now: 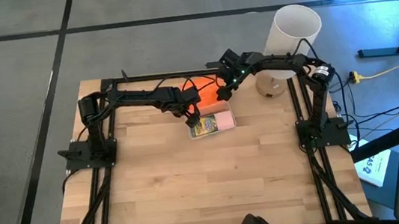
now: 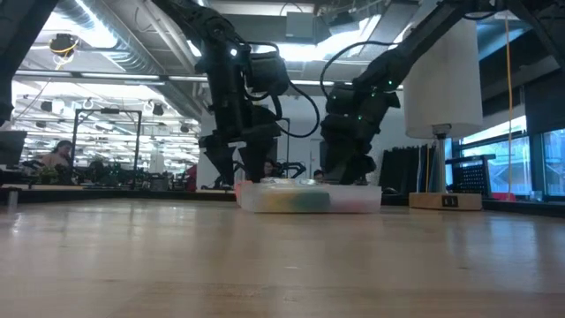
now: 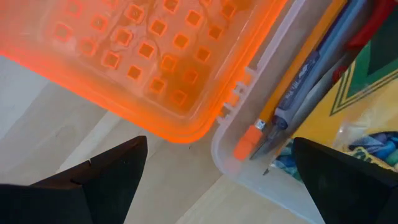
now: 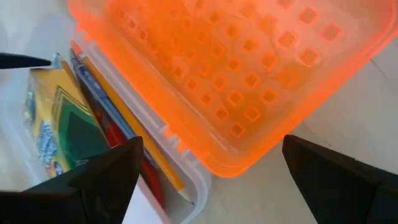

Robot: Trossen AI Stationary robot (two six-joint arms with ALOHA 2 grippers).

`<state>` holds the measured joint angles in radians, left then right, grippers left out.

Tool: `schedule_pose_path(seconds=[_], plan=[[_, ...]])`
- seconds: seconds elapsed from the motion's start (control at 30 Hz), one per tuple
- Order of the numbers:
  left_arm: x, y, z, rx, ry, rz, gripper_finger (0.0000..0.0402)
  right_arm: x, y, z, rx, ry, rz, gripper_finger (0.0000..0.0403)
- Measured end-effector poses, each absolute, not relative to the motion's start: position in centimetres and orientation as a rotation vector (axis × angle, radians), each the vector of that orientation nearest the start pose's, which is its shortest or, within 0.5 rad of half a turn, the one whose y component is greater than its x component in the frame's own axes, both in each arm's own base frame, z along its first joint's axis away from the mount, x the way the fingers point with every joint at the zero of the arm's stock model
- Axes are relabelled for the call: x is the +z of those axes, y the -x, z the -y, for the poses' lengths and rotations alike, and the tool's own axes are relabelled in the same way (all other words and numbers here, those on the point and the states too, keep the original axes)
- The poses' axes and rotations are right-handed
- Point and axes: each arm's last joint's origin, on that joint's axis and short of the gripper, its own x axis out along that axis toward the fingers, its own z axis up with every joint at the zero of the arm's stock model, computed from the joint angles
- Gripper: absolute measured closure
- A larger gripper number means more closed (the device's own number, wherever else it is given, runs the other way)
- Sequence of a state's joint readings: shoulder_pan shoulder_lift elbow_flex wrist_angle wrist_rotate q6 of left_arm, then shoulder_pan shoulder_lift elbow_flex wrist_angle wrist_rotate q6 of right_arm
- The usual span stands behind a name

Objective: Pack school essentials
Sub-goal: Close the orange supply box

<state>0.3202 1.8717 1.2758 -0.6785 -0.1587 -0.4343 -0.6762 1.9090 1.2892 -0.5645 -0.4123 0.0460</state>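
The left gripper (image 1: 192, 117) hangs with jaws wide over the clear box (image 1: 212, 123), which holds a yellow-green crayon box (image 3: 367, 118), one orange pencil (image 3: 292, 74), a pen (image 4: 102, 99) and red scissors (image 4: 115, 134). Its dimpled orange lid (image 4: 230, 68) lies open behind. The right gripper (image 1: 222, 92), jaws wide, hovers over the lid.

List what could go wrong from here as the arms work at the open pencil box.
1. The orange lid stands open with both open grippers, left gripper and right gripper, beside its hinge; a finger could get caught if it swings shut.
2. The orange pencil and blue-grey pen lie along the hinge-side wall of the clear box; the closing lid might jam on them.
3. Uneven pushes could slide the light box across the table.
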Motion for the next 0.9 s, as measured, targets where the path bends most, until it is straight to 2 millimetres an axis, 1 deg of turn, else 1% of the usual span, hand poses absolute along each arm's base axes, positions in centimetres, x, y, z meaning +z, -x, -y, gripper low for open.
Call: schedule_pose_path(seconds=[0.13,0.27,0.33,0.5,0.67,0.77,0.9], plan=[[17.5,-34.1,-11.7,0.674,0.482,-1.204,0.0008,17.5,-30.2,22.8,-0.276,-0.638,-1.009,0.0018],[17.4,-33.8,-11.3,0.671,0.477,-1.243,0.0008,17.4,-30.1,23.1,-0.394,-0.585,-1.031,0.0018],[17.3,-33.9,-11.1,0.664,0.472,-1.245,0.0008,17.5,-30.1,23.3,-0.427,-0.577,-1.022,0.0018],[16.8,-33.8,-10.3,0.655,0.466,-1.262,0.0008,17.6,-30.7,23.4,-0.438,-0.57,-0.971,0.0018],[16.8,-33.8,-9.9,0.656,0.471,-1.263,0.0008,17.5,-31.2,23.5,-0.448,-0.54,-0.933,0.0018],[16.8,-33.8,-9.9,0.662,0.478,-1.263,0.0008,17.1,-31.5,23.7,-0.45,-0.536,-0.925,0.0018],[16.8,-33.8,-9.7,0.659,0.475,-1.264,0.0008,15.6,-31.7,23.8,-0.45,-0.554,-0.961,0.0018]])
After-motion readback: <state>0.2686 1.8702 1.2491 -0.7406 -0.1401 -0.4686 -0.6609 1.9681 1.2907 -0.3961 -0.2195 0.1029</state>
